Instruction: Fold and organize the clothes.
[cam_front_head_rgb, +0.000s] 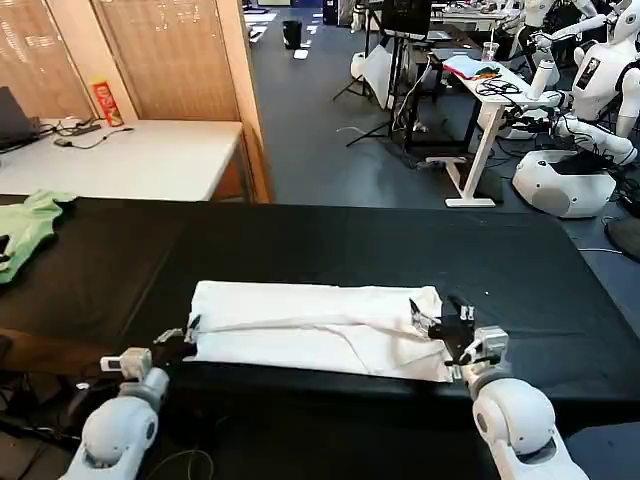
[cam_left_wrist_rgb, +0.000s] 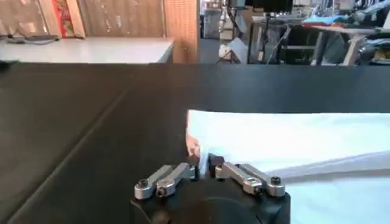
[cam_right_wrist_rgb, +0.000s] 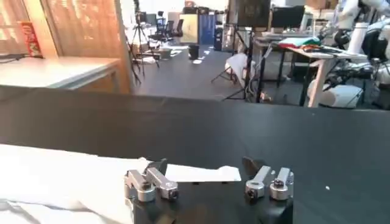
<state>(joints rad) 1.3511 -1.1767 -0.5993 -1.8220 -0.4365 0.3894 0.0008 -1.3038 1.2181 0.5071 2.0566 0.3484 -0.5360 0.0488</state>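
Observation:
The white T-shirt (cam_front_head_rgb: 320, 325) lies on the black table (cam_front_head_rgb: 330, 245), folded into a long strip running left to right, plain side up. My left gripper (cam_front_head_rgb: 186, 336) is at the strip's left end. In the left wrist view its fingertips (cam_left_wrist_rgb: 194, 163) are pinched close together on the cloth's edge (cam_left_wrist_rgb: 201, 143). My right gripper (cam_front_head_rgb: 447, 332) is at the strip's right end, low over the table. In the right wrist view its fingers (cam_right_wrist_rgb: 159, 167) are spread wide, with a flat corner of the T-shirt (cam_right_wrist_rgb: 195, 174) lying between them, untouched.
A light-green garment (cam_front_head_rgb: 28, 228) lies crumpled at the table's far left edge. Behind stands a white table (cam_front_head_rgb: 130, 160) with a red can (cam_front_head_rgb: 106, 102) and cables. White robots (cam_front_head_rgb: 590, 110) and desks fill the room at back right. Bare black tabletop surrounds the strip.

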